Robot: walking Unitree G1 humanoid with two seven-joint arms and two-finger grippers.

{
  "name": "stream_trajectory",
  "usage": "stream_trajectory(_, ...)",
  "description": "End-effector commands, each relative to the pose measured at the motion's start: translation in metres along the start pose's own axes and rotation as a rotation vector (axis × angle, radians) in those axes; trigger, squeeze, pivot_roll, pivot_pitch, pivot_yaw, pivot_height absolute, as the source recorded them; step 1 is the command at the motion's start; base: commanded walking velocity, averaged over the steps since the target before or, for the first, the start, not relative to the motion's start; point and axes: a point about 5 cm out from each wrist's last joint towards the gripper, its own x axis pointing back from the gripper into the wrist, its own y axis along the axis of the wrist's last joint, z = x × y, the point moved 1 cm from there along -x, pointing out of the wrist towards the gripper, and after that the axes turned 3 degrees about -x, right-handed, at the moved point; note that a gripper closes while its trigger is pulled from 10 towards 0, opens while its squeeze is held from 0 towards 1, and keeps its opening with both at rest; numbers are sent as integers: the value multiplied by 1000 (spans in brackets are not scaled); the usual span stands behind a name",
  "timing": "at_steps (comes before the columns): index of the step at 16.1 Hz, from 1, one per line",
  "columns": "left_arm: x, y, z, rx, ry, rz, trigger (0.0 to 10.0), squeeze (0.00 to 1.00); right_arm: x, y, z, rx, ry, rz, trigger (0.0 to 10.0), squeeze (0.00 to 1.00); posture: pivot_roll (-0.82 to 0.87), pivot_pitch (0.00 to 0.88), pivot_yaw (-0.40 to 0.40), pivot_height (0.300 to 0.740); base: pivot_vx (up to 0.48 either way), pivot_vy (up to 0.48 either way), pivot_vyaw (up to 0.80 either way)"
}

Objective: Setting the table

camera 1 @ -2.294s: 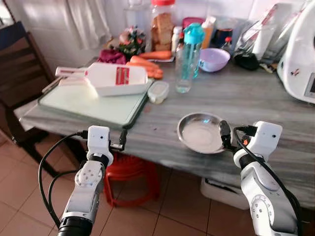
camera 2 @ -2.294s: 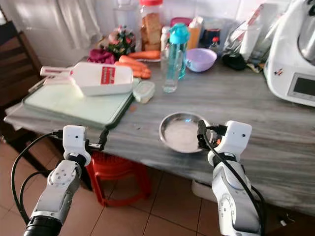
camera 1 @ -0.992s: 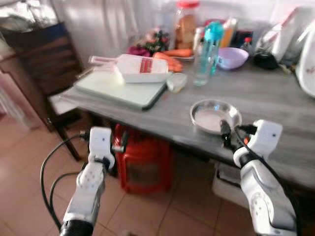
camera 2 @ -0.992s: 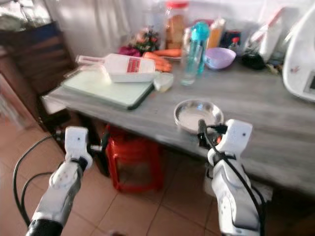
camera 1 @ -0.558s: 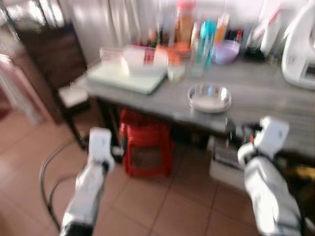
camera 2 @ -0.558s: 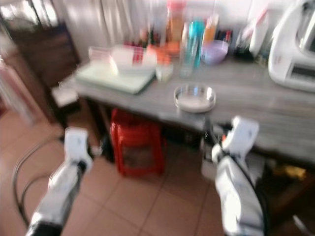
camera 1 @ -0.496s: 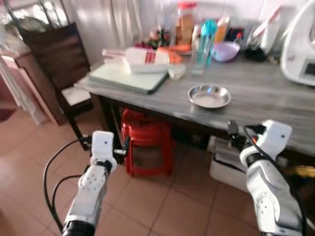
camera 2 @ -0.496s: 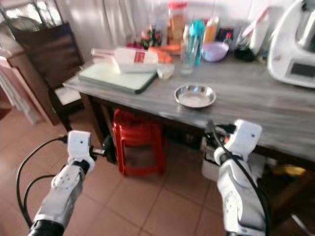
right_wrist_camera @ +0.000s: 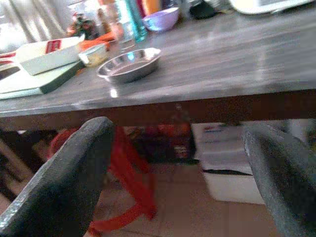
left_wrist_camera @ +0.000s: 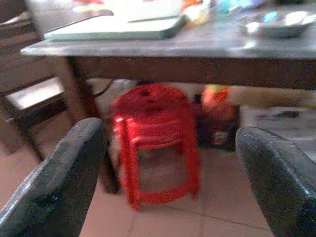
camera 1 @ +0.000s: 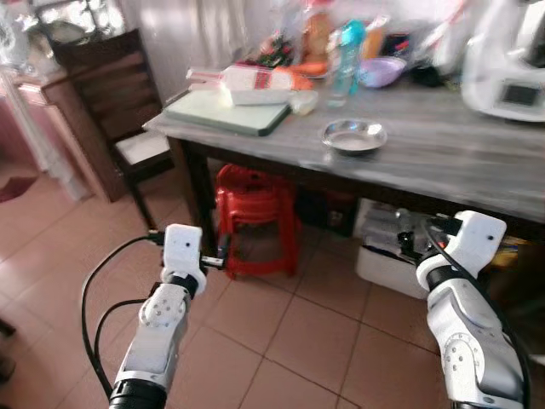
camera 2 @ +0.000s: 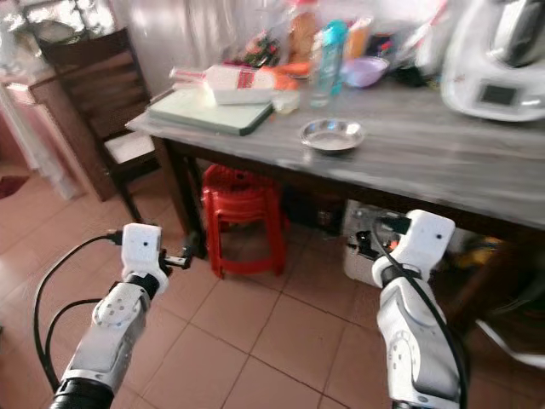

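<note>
Both sets of jaws stand wide apart and hold nothing: the left gripper (left_wrist_camera: 168, 173) and the right gripper (right_wrist_camera: 177, 168) each frame bare air, well short of the grey wooden table (camera 1: 443, 158).

Set against the pictures of a couple of seconds ago, the whole scene has slid away: then the round, shallow steel dish (camera 1: 353, 135) lay just ahead of the right gripper at the table's near edge, and now it sits small and far off on the same spot near that edge. The dish has not moved; the robot has backed off from the table. I judge the dish is placed and this leg of the table-setting is done, so the next move is probably a walk to fetch another piece.

On the table beyond the dish stand a clear bottle with a teal cap (camera 1: 345, 53) and a lilac bowl (camera 1: 381, 72), with a pale green cutting board (camera 1: 230, 112) toward the table's left end. Under the table sit a red plastic stool (camera 1: 255, 213) and a white box (camera 1: 392, 256). Left of the table a dark wooden chair (camera 1: 111, 102) crowds the corner. Open tiled floor (camera 1: 289, 341) lies in front of the table, giving room to turn.
</note>
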Motion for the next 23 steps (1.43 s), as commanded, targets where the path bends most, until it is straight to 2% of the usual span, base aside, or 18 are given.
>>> stream_trajectory(1,1,3,5,1,-7,-15,10000,0,0,1,6,-6,14,-4,10000,0,-16,0,32,740,0,0,0)
stream_trajectory(3,3,7,1,23,-58,-36,10000,0,-1,1,6,-6,13,-3,10000,0,-16,0,32,740,0,0,0)
stream_trajectory(4,3,6,-1,4,-67,-33,10000,0,-2,2,6,-7,11,-4,10000,0,-12,0,29,740,0,0,0)
stream_trajectory(6,4,5,-2,19,-74,-25,10000,0,-2,2,5,-4,11,-6,10000,0,-12,0,29,740,0,-120,0)
stream_trajectory(20,5,4,-6,37,-114,-22,10000,0,-4,2,6,9,15,-2,10000,0,-13,0,23,740,0,-303,-63)
stream_trajectory(23,6,3,-5,38,-115,-19,10000,0,-3,2,7,20,21,1,10000,0,-13,0,23,740,0,-309,-633)
